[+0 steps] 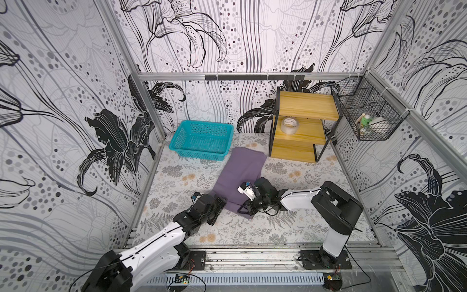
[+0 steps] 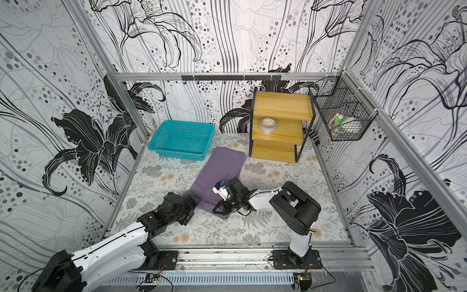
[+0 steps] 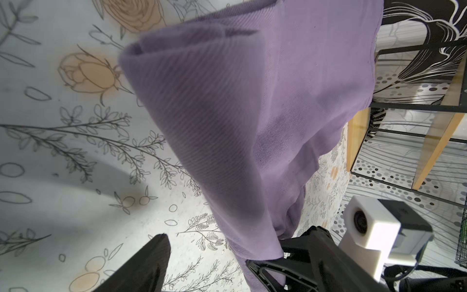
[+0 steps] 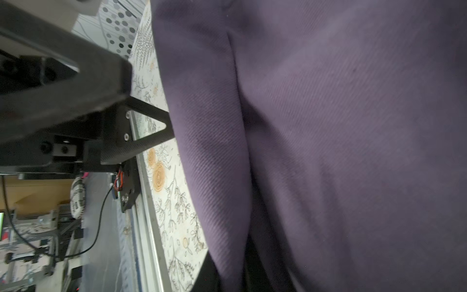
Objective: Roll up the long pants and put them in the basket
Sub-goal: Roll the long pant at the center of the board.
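The long pants [image 1: 242,174] [image 2: 219,169] are dusky purple and lie folded into a long strip on the flowered table, running from the teal basket toward the near side. My right gripper [image 1: 240,211] [image 2: 216,211] is shut on their near end; in the right wrist view purple cloth [image 4: 328,126] fills the frame and sits pinched in my right gripper [image 4: 232,275]. My left gripper [image 1: 223,202] [image 2: 193,202] stands open at the near-left edge of the cloth. In the left wrist view my left gripper [image 3: 227,257] holds nothing, and the layered fold [image 3: 227,113] rises just ahead.
A teal basket [image 1: 202,139] stands at the back left, right beside the far end of the pants. A wooden shelf [image 1: 303,106] holding a tape roll [image 1: 289,125] stands at the back right. A black wire basket [image 1: 366,113] hangs on the right wall.
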`<state>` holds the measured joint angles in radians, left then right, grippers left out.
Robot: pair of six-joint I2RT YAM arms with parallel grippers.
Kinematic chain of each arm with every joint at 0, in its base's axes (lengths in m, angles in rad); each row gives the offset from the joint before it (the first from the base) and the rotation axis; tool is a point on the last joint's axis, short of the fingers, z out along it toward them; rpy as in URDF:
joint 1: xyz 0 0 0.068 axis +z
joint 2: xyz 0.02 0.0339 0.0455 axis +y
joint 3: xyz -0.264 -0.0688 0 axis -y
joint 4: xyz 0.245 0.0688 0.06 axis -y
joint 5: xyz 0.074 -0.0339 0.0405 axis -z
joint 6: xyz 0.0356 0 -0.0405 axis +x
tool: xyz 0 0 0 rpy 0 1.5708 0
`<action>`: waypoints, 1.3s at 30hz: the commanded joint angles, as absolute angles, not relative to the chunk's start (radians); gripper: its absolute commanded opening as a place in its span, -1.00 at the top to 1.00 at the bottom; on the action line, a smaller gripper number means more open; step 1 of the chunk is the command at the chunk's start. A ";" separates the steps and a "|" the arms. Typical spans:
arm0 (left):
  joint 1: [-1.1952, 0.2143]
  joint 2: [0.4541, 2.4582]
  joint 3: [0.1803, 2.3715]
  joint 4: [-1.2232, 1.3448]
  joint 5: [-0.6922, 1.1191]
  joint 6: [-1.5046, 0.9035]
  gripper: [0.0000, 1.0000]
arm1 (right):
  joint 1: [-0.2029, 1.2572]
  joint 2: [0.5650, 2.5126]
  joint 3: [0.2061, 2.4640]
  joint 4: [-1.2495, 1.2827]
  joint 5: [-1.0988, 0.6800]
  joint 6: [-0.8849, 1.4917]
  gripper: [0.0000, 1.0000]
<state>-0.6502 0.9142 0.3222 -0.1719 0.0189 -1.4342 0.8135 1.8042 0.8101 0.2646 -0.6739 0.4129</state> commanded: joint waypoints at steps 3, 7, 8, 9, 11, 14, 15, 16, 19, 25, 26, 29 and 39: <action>-0.664 0.986 0.314 -0.060 0.032 -1.417 -0.82 | 0.790 1.823 0.819 0.275 -0.795 0.516 0.92; -0.636 1.059 0.327 -0.048 0.020 -1.366 -0.77 | 0.785 1.819 0.804 0.256 -0.766 0.512 0.92; -0.630 1.077 0.329 -0.038 0.017 -1.363 -0.73 | 0.781 1.819 0.797 0.256 -0.760 0.517 0.92; -0.627 1.096 0.331 -0.031 0.013 -1.360 -0.65 | 0.779 1.819 0.794 0.256 -0.751 0.522 0.92; -0.623 1.135 0.346 -0.023 0.007 -1.350 -0.52 | 0.778 1.822 0.789 0.257 -0.745 0.530 0.92; -0.616 1.196 0.375 -0.039 -0.007 -1.335 -0.26 | 0.776 1.816 0.784 0.255 -0.730 0.539 0.90; -0.610 1.216 0.382 -0.043 -0.012 -1.334 -0.15 | 0.776 1.812 0.782 0.251 -0.720 0.541 0.85; -0.606 1.236 0.386 -0.044 -0.013 -1.332 -0.04 | 0.776 1.807 0.783 0.242 -0.708 0.538 0.79; -0.591 1.290 0.403 -0.065 -0.018 -1.331 0.20 | 0.776 1.762 0.788 0.186 -0.628 0.511 0.36; -0.587 1.315 0.401 -0.071 -0.009 -1.347 0.28 | 0.822 1.498 0.766 0.044 -0.174 0.359 -0.25; -0.586 1.313 0.399 -0.072 -0.011 -1.351 0.28 | 0.849 1.460 0.753 0.043 -0.092 0.318 -0.27; -0.586 1.313 0.394 -0.069 -0.008 -1.357 0.28 | 0.982 1.400 0.728 0.084 0.148 0.182 -0.28; -0.586 1.315 0.377 -0.062 0.000 -1.377 0.28 | 1.224 1.604 0.729 0.249 0.468 -0.148 -0.29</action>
<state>-0.5945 1.2945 0.4088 -0.0158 0.0265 -1.3659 1.2148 1.5272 0.7242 0.2340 0.3264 -0.0383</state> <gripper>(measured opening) 0.360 0.647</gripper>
